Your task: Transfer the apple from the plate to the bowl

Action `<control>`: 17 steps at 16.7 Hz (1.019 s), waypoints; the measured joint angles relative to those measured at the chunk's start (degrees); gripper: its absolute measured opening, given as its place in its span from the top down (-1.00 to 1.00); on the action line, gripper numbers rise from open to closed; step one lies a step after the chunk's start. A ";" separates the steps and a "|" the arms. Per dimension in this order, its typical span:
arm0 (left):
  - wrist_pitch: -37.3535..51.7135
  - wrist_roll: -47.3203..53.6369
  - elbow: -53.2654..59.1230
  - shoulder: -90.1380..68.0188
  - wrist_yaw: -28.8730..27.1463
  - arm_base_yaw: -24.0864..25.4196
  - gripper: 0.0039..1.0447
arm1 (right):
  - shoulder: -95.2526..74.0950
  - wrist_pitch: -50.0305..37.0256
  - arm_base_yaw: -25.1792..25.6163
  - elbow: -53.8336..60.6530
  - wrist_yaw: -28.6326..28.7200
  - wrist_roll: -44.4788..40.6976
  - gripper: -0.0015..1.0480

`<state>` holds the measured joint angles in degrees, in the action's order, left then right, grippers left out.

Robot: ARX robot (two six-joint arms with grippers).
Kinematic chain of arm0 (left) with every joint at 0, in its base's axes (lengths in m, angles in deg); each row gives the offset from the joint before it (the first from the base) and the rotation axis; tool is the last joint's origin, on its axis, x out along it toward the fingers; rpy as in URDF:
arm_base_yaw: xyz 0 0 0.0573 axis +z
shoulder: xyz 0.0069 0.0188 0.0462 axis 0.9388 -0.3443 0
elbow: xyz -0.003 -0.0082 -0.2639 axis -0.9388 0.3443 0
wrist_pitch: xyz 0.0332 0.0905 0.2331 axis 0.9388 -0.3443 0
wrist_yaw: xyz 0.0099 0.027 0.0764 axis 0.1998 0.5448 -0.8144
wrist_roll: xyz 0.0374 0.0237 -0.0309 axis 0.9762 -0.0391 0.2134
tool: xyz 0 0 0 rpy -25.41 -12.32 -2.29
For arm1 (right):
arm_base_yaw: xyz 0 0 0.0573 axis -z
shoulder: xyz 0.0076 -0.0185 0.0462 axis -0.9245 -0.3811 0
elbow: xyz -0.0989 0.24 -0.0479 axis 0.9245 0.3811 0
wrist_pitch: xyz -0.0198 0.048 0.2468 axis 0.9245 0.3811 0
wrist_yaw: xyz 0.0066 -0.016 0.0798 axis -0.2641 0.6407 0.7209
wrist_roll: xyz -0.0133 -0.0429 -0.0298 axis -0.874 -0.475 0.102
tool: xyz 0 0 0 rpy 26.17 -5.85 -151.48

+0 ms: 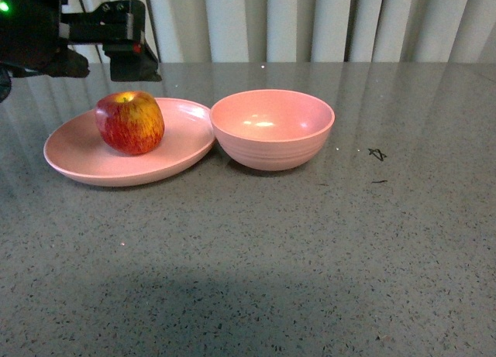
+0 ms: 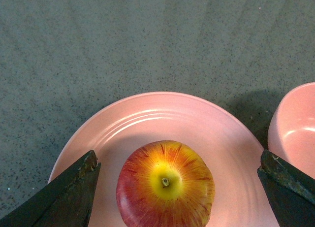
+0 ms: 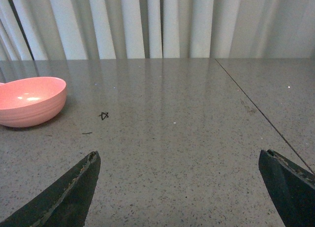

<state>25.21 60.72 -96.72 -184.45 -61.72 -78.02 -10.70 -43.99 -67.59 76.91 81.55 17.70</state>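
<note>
The red apple with yellow streaks sits upright on the shallow pink plate at the left. The deep pink bowl stands right beside the plate and is empty. My left gripper hovers above the apple, open. In the left wrist view the apple lies between the two spread fingers, on the plate, with the bowl's rim at one edge. My right gripper is open over bare table, and the bowl shows far off; this gripper is out of the front view.
The grey speckled table extends to the front and right. A small black mark lies right of the bowl. White vertical blinds stand behind the table's far edge. A seam runs across the table in the right wrist view.
</note>
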 joint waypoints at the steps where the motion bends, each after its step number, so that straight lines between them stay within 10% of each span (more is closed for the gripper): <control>1: -1.22 -0.09 -0.85 -1.16 0.07 -0.20 -0.88 | 0.00 -0.02 0.00 0.00 0.00 0.00 -0.87; 17: -11.56 -1.27 -7.21 -9.05 0.20 -0.26 -0.87 | 0.00 0.00 0.00 0.00 0.00 0.00 -0.87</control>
<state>13.65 59.45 -103.93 -193.50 -61.53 -78.28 -10.70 -43.99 -67.59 76.91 81.55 17.70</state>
